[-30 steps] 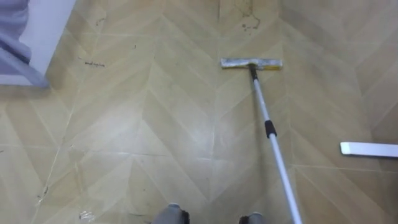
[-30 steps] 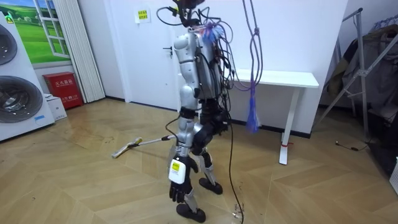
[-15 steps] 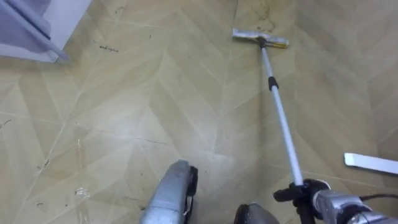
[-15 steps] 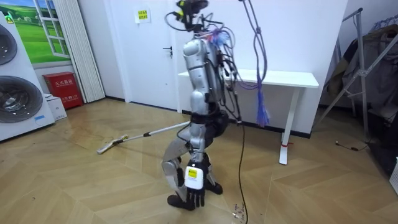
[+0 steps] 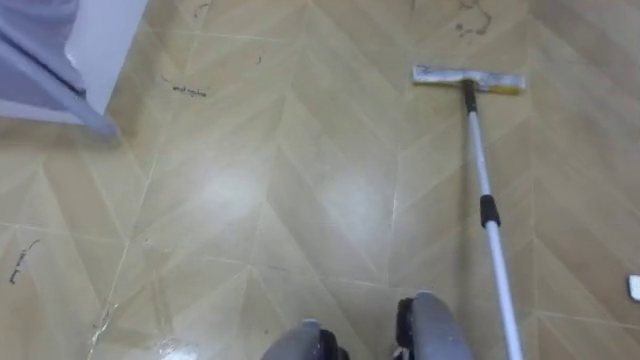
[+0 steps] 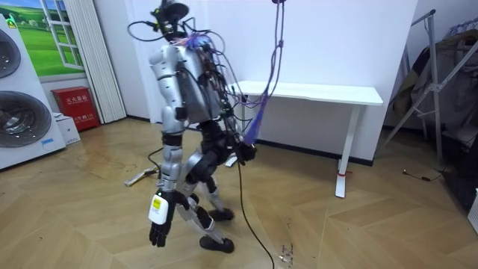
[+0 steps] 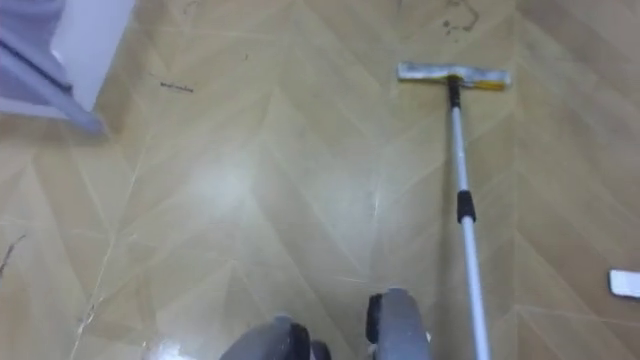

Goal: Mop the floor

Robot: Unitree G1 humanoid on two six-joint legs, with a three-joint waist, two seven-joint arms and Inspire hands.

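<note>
the mop point(image 5: 487, 200) lies out ahead of me on the herringbone wood floor point(image 5: 250, 200), off to my right. its flat head point(image 5: 468, 79) rests crosswise on the boards with a yellow end on the right. just beyond the head there is a patch of dark stains point(image 5: 468, 20). the pale pole runs from the head back towards me, past a black collar point(image 5: 488, 211) about halfway along, and leaves the picture at the bottom edge beside my right knee. i cannot tell whether my right hand has hold of it.

my left hand point(image 6: 158, 224) hangs low at my side in the room view, down by my shin. its dark fingers are loose and pointing at the floor, with nothing in them.

in that view i stand in the middle of the room, bent forward at the waist with my knees bent, facing the room view's left. the mop head point(image 6: 138, 180) shows on the floor just past my legs on that side. a white table point(image 6: 343, 95) stands against the wall behind me, and two washing machines point(image 6: 19, 112) and a red box point(image 6: 75, 104) stand at the room view's left.

on the floor to my left there is a short dark scuff point(image 5: 186, 91). beyond it a grey bar point(image 5: 60, 85) slants in front of a white panel point(image 5: 105, 30). a small white object point(image 5: 634, 287) sits at the right edge.
</note>
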